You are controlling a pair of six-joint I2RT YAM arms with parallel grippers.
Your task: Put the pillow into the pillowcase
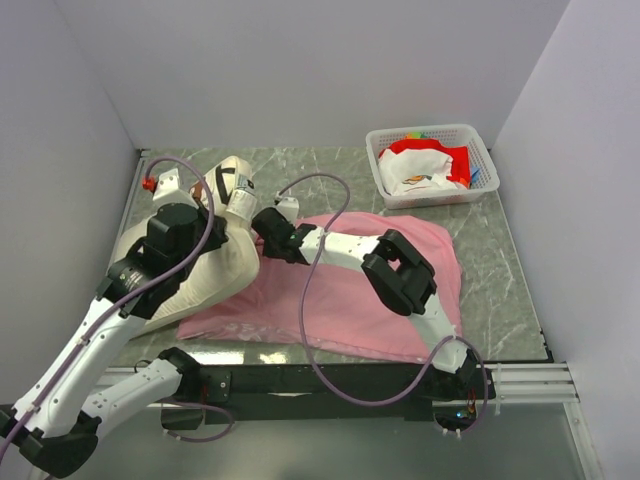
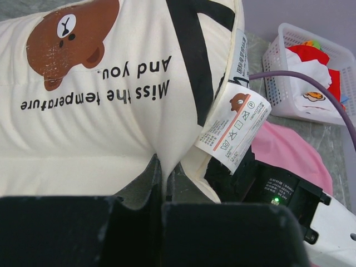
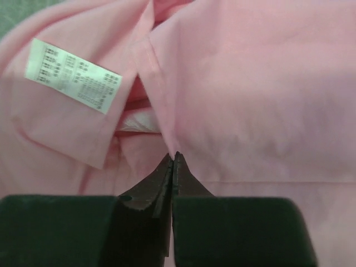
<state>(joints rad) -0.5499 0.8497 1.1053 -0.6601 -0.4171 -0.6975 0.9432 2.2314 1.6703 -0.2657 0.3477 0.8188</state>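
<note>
The cream-white pillow lies bunched at the left of the table, its brown bear mark and printed text facing my left wrist camera. My left gripper is shut on a fold of the pillow's fabric near its care label. The pink pillowcase lies spread flat at the table's middle, its left edge against the pillow. My right gripper is shut on a fold of the pillowcase at its opening, next to its white label. A sliver of white shows inside the opening.
A white plastic basket holding red and white cloth stands at the back right; it also shows in the left wrist view. A purple cable loops over the pillowcase. Grey walls enclose the marbled table on three sides.
</note>
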